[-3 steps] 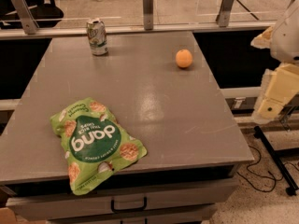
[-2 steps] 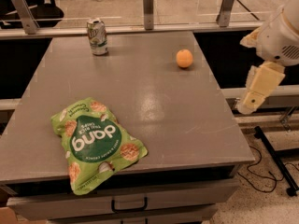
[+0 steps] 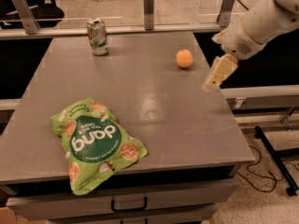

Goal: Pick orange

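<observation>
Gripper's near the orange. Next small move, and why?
Probably ease the gripper sideways toward the orange, then down. It hangs by the table edge on the view's right, apart from the orange and not over it; nothing lies between them. The can and bag sit far off.

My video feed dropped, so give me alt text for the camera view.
The gripper hangs at the right edge of the table, just right of the orange and apart from it. A soda can stands at the far left, and a green snack bag lies at the front left.
</observation>
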Controlling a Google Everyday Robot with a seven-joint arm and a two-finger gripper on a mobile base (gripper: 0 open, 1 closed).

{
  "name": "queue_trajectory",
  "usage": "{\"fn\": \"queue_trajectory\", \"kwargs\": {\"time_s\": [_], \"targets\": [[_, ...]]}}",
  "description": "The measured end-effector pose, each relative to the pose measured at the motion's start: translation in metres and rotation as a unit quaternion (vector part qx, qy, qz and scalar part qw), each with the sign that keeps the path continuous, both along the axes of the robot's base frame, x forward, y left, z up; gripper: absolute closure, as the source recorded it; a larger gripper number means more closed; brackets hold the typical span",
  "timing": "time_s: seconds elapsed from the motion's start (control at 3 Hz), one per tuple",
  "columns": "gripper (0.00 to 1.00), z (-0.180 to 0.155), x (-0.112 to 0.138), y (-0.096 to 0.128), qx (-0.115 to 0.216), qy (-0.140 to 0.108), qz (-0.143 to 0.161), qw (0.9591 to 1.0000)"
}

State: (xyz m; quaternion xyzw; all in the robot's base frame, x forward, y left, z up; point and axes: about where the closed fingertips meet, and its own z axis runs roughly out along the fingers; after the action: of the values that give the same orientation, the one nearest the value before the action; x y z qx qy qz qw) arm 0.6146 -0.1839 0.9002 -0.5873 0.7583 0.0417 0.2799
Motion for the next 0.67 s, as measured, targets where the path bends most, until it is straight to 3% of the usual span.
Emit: {"fn": "queue_trajectory", "kwargs": {"time_s": [0.67], "targets": [[0.00,-0.033,0.094,0.031,0.067,-0.005,-0.025,0.9975]]}}
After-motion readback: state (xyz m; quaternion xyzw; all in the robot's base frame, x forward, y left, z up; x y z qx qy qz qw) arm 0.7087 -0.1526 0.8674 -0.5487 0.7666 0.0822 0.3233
